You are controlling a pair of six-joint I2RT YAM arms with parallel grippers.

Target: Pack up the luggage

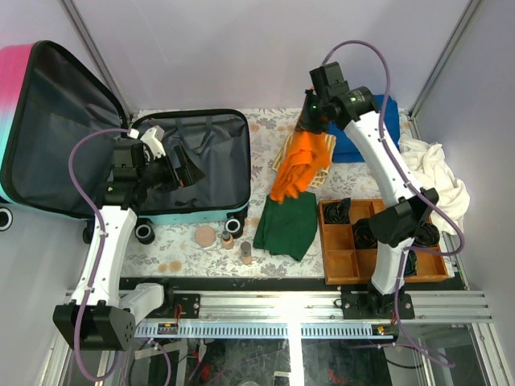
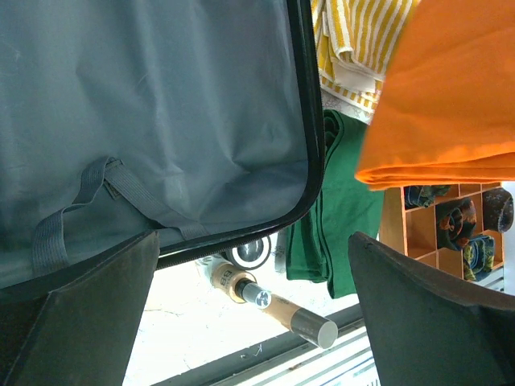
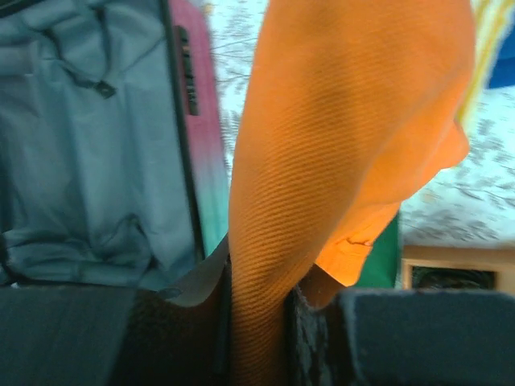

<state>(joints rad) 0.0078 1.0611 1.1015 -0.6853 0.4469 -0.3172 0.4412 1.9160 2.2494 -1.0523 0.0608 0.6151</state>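
The luggage [image 1: 211, 149] lies open at the left, its grey lining bare and its pink-teal lid [image 1: 48, 129] standing up. My right gripper [image 1: 310, 121] is shut on an orange garment [image 1: 296, 169] and holds it up over the table right of the luggage; the cloth [image 3: 322, 161] hangs between the pads. My left gripper [image 1: 181, 170] is open and empty over the luggage's left part. The lining [image 2: 145, 121] also fills the upper left of the left wrist view.
A green garment [image 1: 287, 225] lies by the luggage's right front corner. A yellow striped cloth [image 1: 318, 165], blue cloth [image 1: 362, 137] and white cloth [image 1: 438, 173] lie at the back right. A wooden compartment tray [image 1: 342, 261] holds dark items. Small cosmetic bottles [image 1: 228, 240] stand in front of the luggage.
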